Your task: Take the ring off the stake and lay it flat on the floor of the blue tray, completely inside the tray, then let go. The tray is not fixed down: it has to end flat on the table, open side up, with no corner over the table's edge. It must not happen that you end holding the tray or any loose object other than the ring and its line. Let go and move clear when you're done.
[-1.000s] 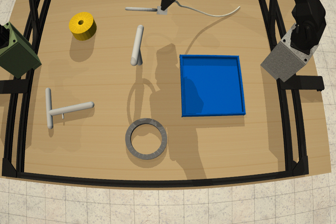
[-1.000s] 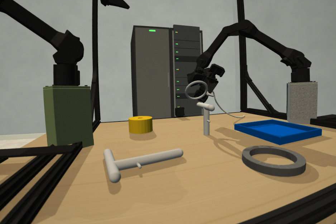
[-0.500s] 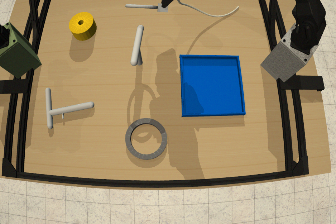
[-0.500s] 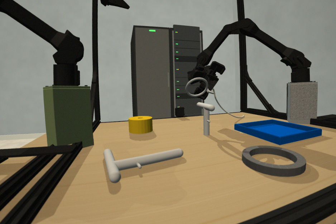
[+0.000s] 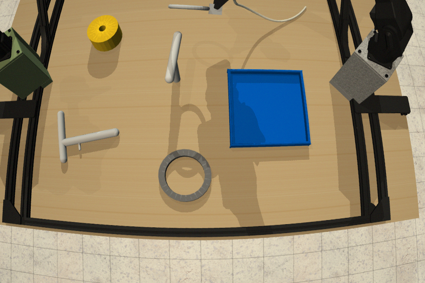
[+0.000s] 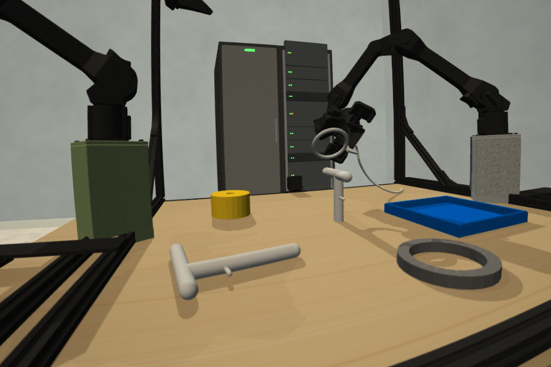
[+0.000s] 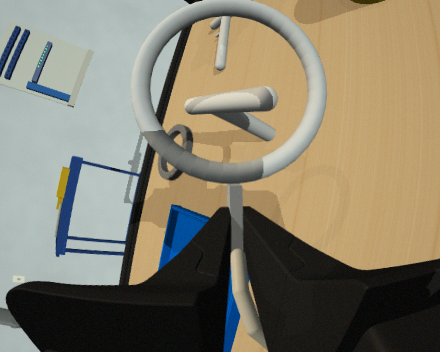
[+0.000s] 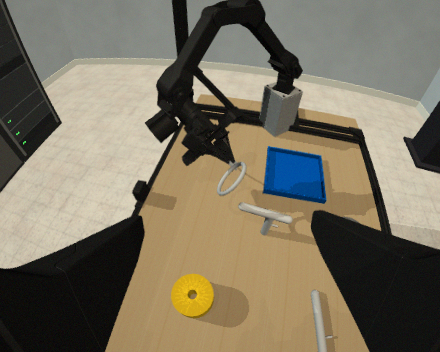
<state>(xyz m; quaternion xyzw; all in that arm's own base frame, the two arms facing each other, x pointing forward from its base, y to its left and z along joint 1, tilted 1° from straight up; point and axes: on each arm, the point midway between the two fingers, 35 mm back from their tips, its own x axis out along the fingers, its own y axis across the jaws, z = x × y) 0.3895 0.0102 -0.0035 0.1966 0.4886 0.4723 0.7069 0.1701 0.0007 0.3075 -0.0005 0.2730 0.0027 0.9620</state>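
L gripper (image 5: 216, 7) (image 6: 346, 149) (image 7: 237, 212) (image 8: 232, 161) is pinched nearly shut w/ the flat tab (image 5: 210, 11) (image 7: 235, 200) of the white ring (image 5: 188, 7) (image 6: 313, 144) (image 7: 316, 90) (image 8: 220, 187) btwn its fingertips; ring is off the stake, up in the air nr the far table edge, its plane roughly vert., so top view sees it edge-on; ring's line (image 5: 277, 21) (image 6: 369, 180) (image 7: 241, 275) trails out behind in a loose curve; T-topped stake (image 5: 173, 56) (image 6: 338, 198) (image 7: 231, 101) (image 8: 267, 213) stands upright on the table, its crossbar seen thru the ring in L wrist view, but the two are apart; blue tray (image 5: 281, 108) (image 6: 449, 214) (image 7: 178, 235) (image 8: 295, 175) sits flat, open side up, all corners on the table, ring not in it; R gripper (image 6: 218, 3) (image 8: 227, 220) is wide open, nothing btwn its fingers, high over the table & well apart from the ring; 2nd T-shaped piece (image 5: 90, 136) (image 6: 244, 260) (image 7: 222, 45) (image 8: 318, 320) lies on its side; thick dk gray ring (image 5: 161, 175) (image 6: 449, 278) (image 7: 188, 142) lies flat, apart from tray; yellow cyl. w/ center hole (image 5: 106, 41) (image 6: 230, 206) (image 8: 206, 295) stands on table, well apart from tray.
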